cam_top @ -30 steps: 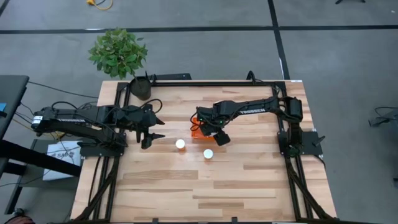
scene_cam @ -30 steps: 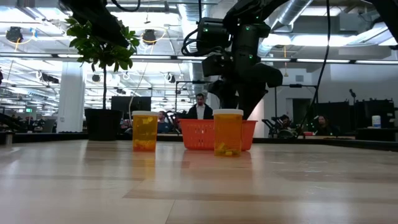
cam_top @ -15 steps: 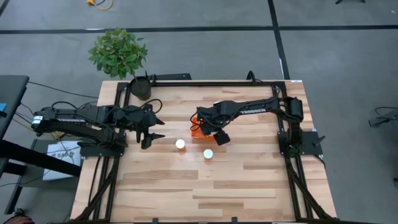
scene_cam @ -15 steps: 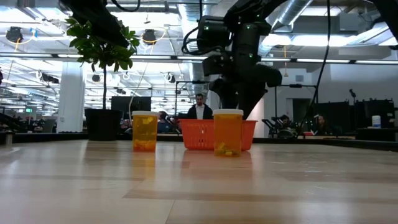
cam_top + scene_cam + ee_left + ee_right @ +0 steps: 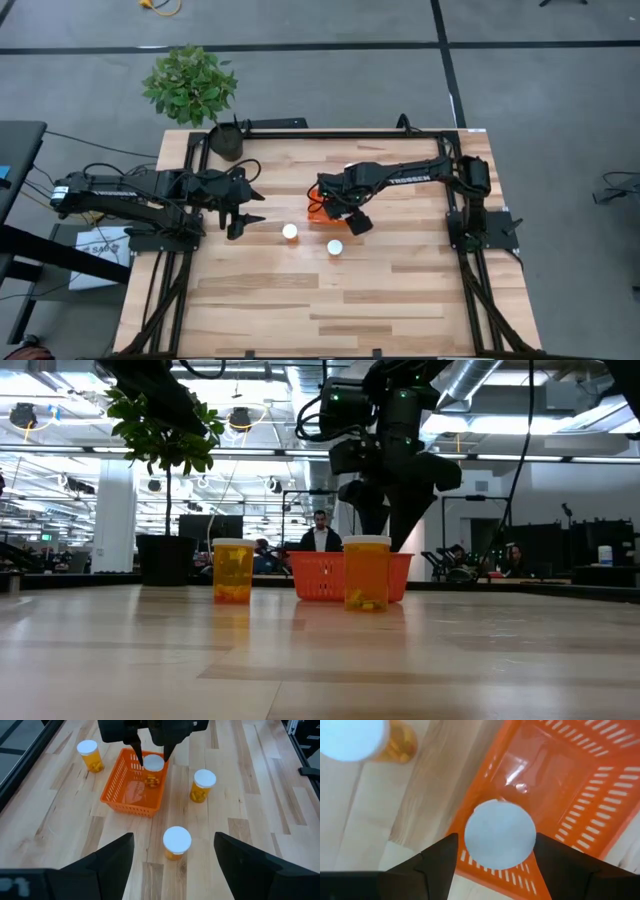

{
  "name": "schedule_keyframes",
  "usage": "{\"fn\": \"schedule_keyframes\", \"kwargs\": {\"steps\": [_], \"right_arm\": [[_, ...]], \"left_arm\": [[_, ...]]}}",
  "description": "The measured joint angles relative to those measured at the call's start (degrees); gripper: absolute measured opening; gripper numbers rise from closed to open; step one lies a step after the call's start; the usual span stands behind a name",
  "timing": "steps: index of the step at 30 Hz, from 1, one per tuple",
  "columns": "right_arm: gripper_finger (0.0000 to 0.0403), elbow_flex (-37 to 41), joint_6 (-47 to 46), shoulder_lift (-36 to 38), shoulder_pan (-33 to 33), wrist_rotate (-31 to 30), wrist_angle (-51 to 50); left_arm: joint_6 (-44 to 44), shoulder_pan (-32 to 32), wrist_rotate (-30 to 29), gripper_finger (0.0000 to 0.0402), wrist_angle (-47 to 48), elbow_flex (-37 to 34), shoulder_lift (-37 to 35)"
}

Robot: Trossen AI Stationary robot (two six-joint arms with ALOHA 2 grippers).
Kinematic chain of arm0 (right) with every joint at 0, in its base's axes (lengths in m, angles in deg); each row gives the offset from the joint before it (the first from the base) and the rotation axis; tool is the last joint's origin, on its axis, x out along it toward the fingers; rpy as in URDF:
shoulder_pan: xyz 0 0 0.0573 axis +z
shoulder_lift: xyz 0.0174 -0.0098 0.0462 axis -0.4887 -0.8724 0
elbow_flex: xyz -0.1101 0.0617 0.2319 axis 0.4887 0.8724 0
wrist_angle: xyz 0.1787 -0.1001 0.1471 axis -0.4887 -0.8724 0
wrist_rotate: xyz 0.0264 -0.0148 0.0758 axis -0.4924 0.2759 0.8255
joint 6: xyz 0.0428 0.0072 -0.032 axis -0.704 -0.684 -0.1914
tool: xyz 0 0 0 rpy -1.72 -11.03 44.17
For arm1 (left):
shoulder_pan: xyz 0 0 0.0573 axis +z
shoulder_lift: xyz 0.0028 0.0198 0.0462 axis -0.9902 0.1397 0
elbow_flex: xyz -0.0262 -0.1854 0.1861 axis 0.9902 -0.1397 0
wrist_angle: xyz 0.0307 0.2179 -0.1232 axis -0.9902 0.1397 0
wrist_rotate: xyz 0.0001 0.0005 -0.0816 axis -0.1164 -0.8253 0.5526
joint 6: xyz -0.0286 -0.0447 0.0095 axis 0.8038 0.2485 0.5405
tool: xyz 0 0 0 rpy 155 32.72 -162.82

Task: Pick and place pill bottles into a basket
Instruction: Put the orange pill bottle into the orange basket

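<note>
The orange basket [image 5: 131,795] stands mid-table, mostly hidden under my right arm in the high view [image 5: 316,209]. One pill bottle [image 5: 152,770] stands upright inside it. My right gripper [image 5: 151,754] is open just above it, a finger on either side of the white cap [image 5: 500,834]; I see no contact. Two bottles [image 5: 290,231] [image 5: 335,246] stand on the table nearer the front edge. A third [image 5: 89,755] stands beyond the basket. My left gripper [image 5: 257,207] is open and empty, left of the bottles.
A black pot [image 5: 227,140] with a green plant [image 5: 190,85] stands at the table's far left corner. Bare wood lies across the near half of the table [image 5: 330,300]. People show in the room behind the table [image 5: 322,532].
My right gripper has gone up a little above the basket. The bottles on the table stand where they were.
</note>
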Motion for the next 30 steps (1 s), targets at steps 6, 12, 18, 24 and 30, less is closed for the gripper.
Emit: {"fn": "schedule_keyframes", "kwargs": {"steps": [6,12,18,24,30], "right_arm": [[0.0251,-4.2,0.1,0.0,-0.3,0.0,-0.8],[0.0251,-9.6,0.5,0.0,-1.3,0.0,-4.9],[0.025,-15.5,-1.2,1.8,-5.4,0.2,-12.5],[0.0249,-15.5,-3.0,8.9,-14.6,2.1,-13.2],[0.0249,-13.9,-4.1,15.3,-26.5,14.8,-9.4]], "left_arm": [[0.0,0.0,0.0,0.0265,0.0,0.0,0.0],[0.0,0.0,0.0,0.0265,0.0,0.0,0.0],[0.0,0.0,-0.5,0.0265,0.0,0.0,0.0],[1.5,0.0,-2.1,0.0265,-0.2,0.0,0.0],[1.4,0.0,-6.1,0.0265,-2.8,0.0,0.0]]}}
